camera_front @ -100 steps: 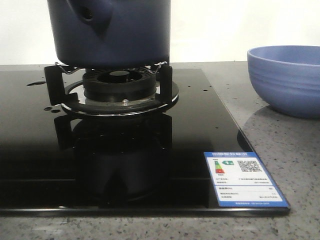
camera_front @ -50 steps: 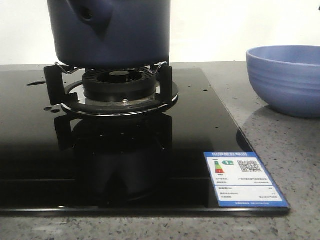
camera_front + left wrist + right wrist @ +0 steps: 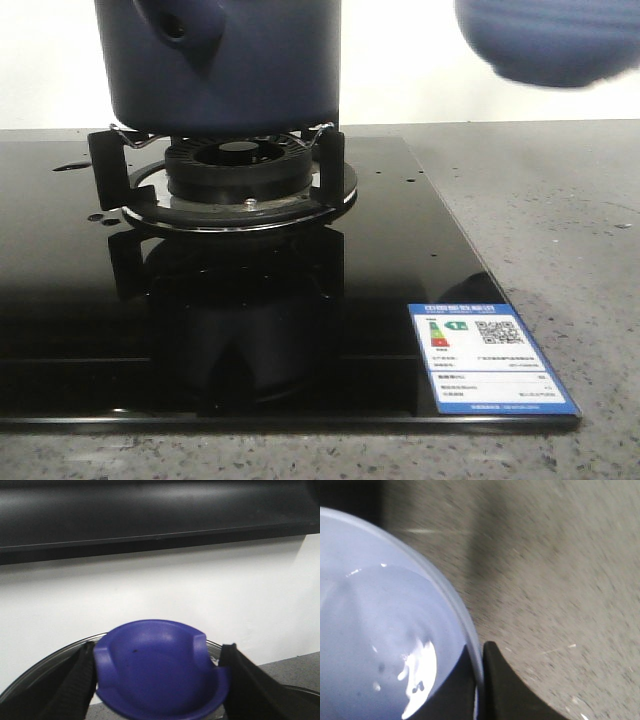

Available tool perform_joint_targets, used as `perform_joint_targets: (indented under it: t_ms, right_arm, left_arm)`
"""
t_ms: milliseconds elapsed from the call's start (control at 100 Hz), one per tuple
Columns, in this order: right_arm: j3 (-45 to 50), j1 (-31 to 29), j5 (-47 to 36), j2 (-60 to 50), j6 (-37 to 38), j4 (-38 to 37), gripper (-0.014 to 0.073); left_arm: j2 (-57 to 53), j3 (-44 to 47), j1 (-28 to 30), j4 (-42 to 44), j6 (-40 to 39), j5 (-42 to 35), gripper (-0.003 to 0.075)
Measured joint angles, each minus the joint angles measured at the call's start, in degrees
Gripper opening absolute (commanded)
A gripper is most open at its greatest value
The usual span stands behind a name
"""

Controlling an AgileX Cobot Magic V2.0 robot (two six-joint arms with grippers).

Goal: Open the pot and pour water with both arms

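Sitting on the gas burner's trivet [image 3: 110, 150] at the back left of the black glass hob [image 3: 420, 260], the dark navy pot [image 3: 250, 70] is showing only its lower body and side stub in the front view, so its mouth is out of sight there. The left gripper [image 3: 157, 680] is closing its two black fingers [image 3: 75, 680] on either side of a blue lid knob [image 3: 155, 665], with the rim of a glass lid [image 3: 30, 680] showing beneath it and a white wall behind; the lid is looking already lifted off, though I cannot tell how far from the pot. The right gripper [image 3: 481, 680] is pinching the rim of the periwinkle bowl [image 3: 380, 630], one finger inside and one outside, and the bowl [image 3: 560, 40] is hanging blurred in the air at the upper right, clear of the grey counter [image 3: 560, 230]. Water is glinting inside the bowl. By my reading the opening is done and the carry is underway, leaving the pour into the pot and whatever follows
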Motion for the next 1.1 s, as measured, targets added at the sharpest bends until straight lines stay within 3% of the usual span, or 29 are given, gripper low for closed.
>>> perform_joint_targets:
  t_ms: [620, 880, 1100]
  right_arm:
    - [-39.8, 19.1, 3.3, 19.5, 4.2, 1.6, -0.0058]
    - [-41.9, 24.9, -4.9, 23.9, 3.8, 3.1, -0.0057]
    - [-38.5, 28.5, -15.0, 24.3, 2.8, -2.0, -0.0057]
  left_arm:
    - [0.6, 0.0, 7.9, -0.6, 0.0, 2.3, 0.0396]
    - [0.6, 0.0, 9.7, -0.8, 0.0, 2.5, 0.0396]
    - [0.6, 0.0, 9.8, -0.8, 0.0, 2.5, 0.0395]
